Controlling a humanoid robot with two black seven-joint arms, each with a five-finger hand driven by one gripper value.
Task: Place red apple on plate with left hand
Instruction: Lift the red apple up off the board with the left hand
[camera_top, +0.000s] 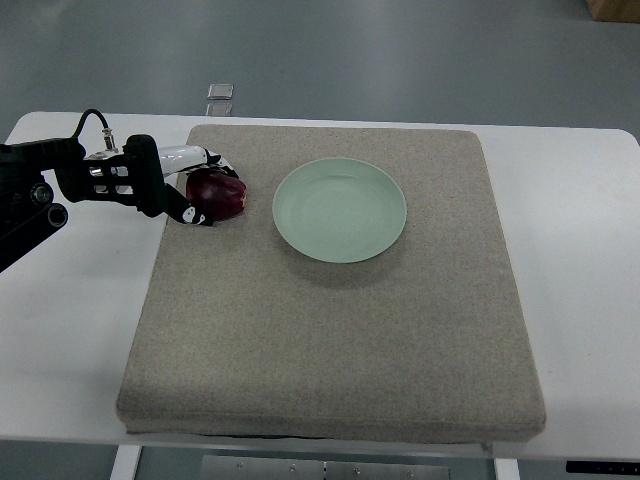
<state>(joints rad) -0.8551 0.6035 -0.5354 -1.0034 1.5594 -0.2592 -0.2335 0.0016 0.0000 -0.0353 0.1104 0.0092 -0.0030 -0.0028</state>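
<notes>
Here the left hand (180, 185) reaches in from the picture's left edge, its black arm lying across the white table (70, 300) and ending at the upper left corner of a grey-beige mat (330, 340). The fingers (200, 157) are curled around a red apple (216, 194): white fingers lie along its far side and a dark, white-tipped one wraps under its near side, so the hand appears to have hold of the fruit. The apple is dark red and sits low at the mat's upper left part, either resting on the cloth or held just above it; the view does not settle which. A pale green plate (340, 210) lies flat on the mat just to the right of the apple, near it but not touching, and its bowl holds nothing. The mat covers most of the table, with bare white table showing on both sides. Beyond the far edge of the table, on the grey floor (400, 50), lies a small pale square object (221, 91). The right arm does not show anywhere in the view.
</notes>
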